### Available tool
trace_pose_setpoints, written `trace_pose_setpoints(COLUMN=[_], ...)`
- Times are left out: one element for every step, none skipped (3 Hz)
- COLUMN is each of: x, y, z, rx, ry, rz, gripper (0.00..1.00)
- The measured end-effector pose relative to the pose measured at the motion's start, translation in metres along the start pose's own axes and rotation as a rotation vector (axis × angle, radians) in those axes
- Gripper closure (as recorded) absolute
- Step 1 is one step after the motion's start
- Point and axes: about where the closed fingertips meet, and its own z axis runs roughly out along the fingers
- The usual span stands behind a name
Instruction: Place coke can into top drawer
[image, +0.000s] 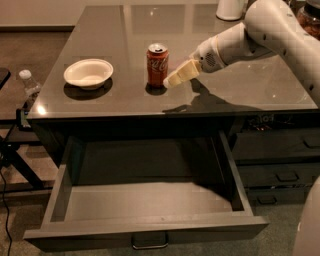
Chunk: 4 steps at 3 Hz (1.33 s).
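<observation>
The red coke can (157, 65) stands upright on the dark glossy counter top (120, 35), near its middle. My gripper (175, 78) reaches in from the right on the white arm; its pale fingertips are right beside the can's right side, around its middle height. The top drawer (145, 200) is pulled wide open below the counter's front edge, its pale grey inside bare, its metal bar handle (150, 243) at the bottom front.
A white bowl (88, 73) sits on the counter left of the can. A white container (231, 8) stands at the back right. Narrower dark drawers (277, 167) are at the right. A plastic bottle (29, 85) and a black stand are at the left.
</observation>
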Motion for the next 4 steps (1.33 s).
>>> trace_pose_setpoints(x=[-0.001,-0.018,-0.029,-0.024], y=[0.000,-0.005,-0.010,-0.012], z=[0.005,0.025,0.040,0.047], rx=[-0.019,-0.044,-0.067,-0.092], ry=[-0.038,-0.112,-0.166,-0.220], rz=[0.009,-0.004,-0.012,0.018], gripper=[0.00,0.00,0.00,0.00])
